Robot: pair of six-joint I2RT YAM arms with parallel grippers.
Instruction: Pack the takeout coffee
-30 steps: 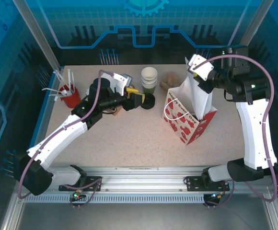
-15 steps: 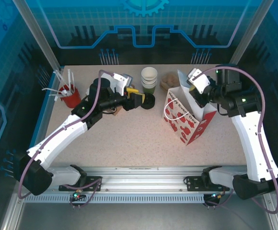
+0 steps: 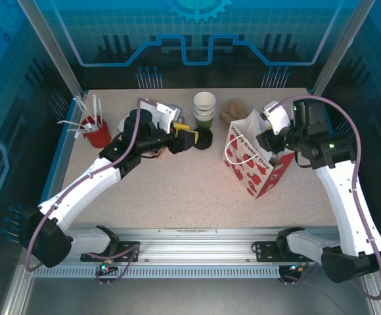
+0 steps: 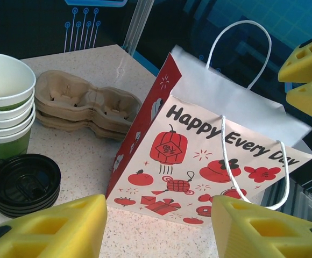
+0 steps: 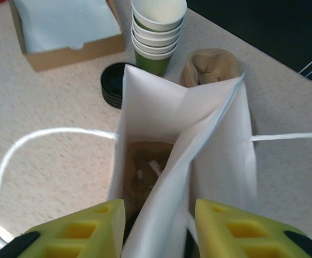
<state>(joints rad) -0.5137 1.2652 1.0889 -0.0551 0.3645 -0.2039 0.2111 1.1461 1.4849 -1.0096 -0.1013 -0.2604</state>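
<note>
left hand (image 4: 160,209): yellow fingers apart, nothing between them, high over the speckled surface (image 3: 177,190)
right hand (image 5: 160,212): fingers apart at the open mouth of the bag, a white paper fold standing between them; no pinch seen
red-and-white paper gift bag with "Happy Every Day" print (image 4: 210,161): upright, straight ahead of left hand, directly under right hand
takeout coffee: could not tell its place; a brown item, unclear, lay at the bag bottom below right hand
stack of lidless green paper cups with cream rims (image 4: 5,107): ahead-left of left hand, beyond the bag from right hand
stack of round black plastic lids (image 4: 24,183): just beside the cup stack, nearer left hand
brown pulp cup carriers (image 4: 86,105): behind the bag, right of the cups
shallow cardboard box with white paper (image 5: 64,27): far left of right hand
</note>
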